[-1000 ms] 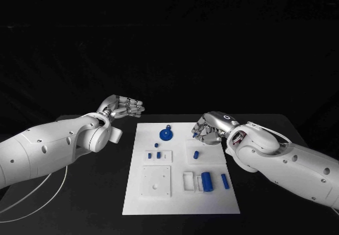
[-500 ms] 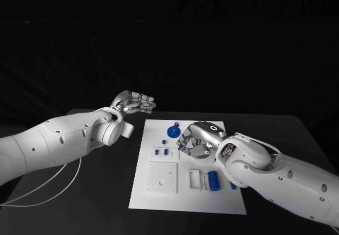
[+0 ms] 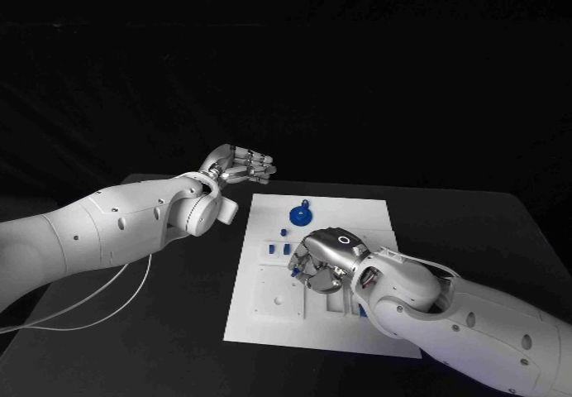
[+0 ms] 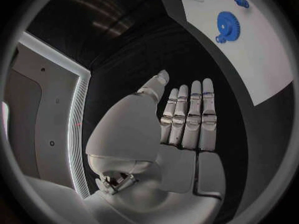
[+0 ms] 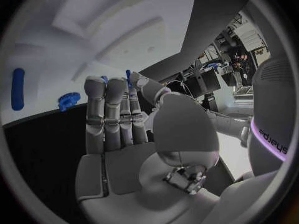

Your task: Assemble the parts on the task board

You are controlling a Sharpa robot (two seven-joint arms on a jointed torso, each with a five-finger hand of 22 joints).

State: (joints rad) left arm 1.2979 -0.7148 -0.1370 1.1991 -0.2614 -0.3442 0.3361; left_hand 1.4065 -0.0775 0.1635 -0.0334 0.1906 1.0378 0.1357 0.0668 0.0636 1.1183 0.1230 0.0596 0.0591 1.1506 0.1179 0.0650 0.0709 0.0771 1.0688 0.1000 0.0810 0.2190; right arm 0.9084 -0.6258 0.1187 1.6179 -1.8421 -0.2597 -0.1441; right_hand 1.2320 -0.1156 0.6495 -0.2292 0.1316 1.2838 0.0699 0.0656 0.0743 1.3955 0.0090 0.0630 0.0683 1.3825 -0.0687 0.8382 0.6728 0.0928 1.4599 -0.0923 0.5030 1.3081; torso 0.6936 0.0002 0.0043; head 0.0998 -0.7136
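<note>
The white task board (image 3: 264, 327) lies mid-table, and its far corner (image 4: 261, 50) is in the left wrist view. My right hand (image 3: 321, 265) hangs over the board's middle, fingers pointing down. It seems to pinch a small blue part (image 5: 127, 74) between thumb and fingertip. A blue gear (image 3: 302, 215) (image 4: 225, 26) lies at the board's far end, with small blue pegs (image 3: 281, 247) just nearer. My left hand (image 3: 245, 167) is raised beyond the board's far left corner, fingers straight (image 4: 187, 119), holding nothing.
A blue bar (image 5: 17, 88) and a ridged blue piece (image 5: 69, 100) lie near the board's edge in the right wrist view. My right forearm (image 3: 453, 318) covers the board's near right part. A white cable (image 3: 107, 299) trails over the black table (image 3: 501, 240) on the left.
The camera has shifted. My right hand moved from the board's far right area to over its middle, nearer me. The left hand keeps its raised pose.
</note>
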